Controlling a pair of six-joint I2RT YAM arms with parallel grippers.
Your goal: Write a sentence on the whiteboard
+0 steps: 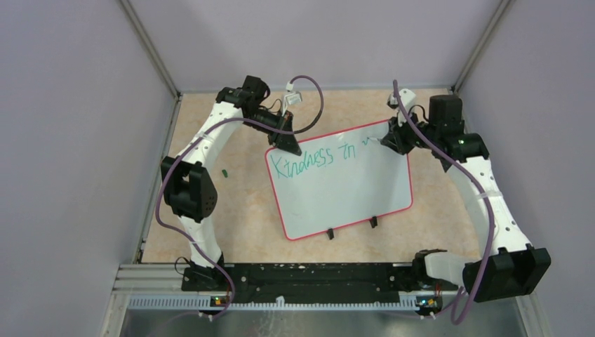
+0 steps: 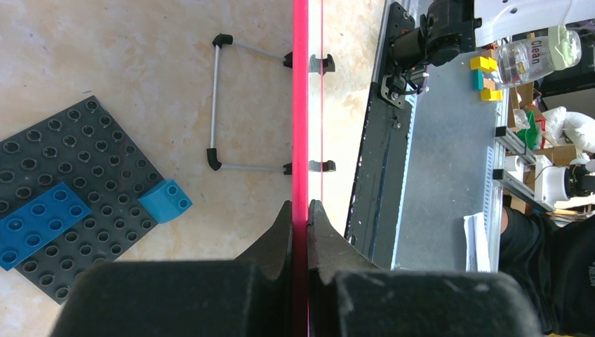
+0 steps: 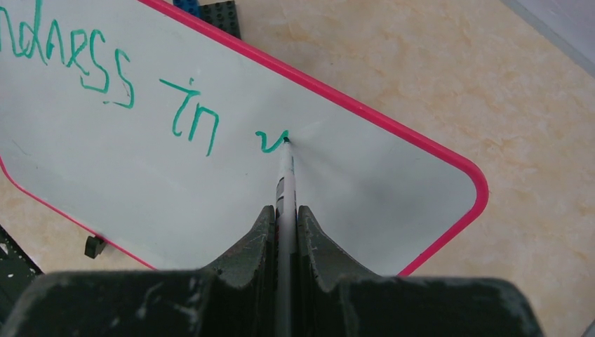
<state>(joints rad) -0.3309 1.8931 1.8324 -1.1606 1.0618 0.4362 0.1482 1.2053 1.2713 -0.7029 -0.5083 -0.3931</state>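
Looking down at the beige table (image 1: 238,232), the whiteboard (image 1: 344,196) sits about in the middle, red-pink rim all round, with both arms reaching in at its far edge. In the left wrist view the board is seen edge-on as a thin pink line.

The left gripper (image 1: 286,144) is at the board's far-left corner, and its wrist camera shows the jaws pressed together on the rim with the pink edge running straight between the fingers. The right gripper (image 1: 389,140) is over the board's far-right corner, jaws pinched on a white marker (image 3: 284,175) whose tip touches the white surface.

A dark grey plate (image 2: 91,161) with blue bricks (image 2: 38,223) lies on the table behind the board, on the same side as a thin wire stand (image 2: 216,105).

The sentence (image 1: 312,160) runs in teal-green along the board's far edge and reads "Kindness in", plus a small hooked stroke right at the marker tip. The rest of the board below it is blank.

Two black clips (image 1: 330,233) sit on the board's near edge. A tiny green bit (image 1: 225,170) lies on the table left of the board; I can't tell what it is.
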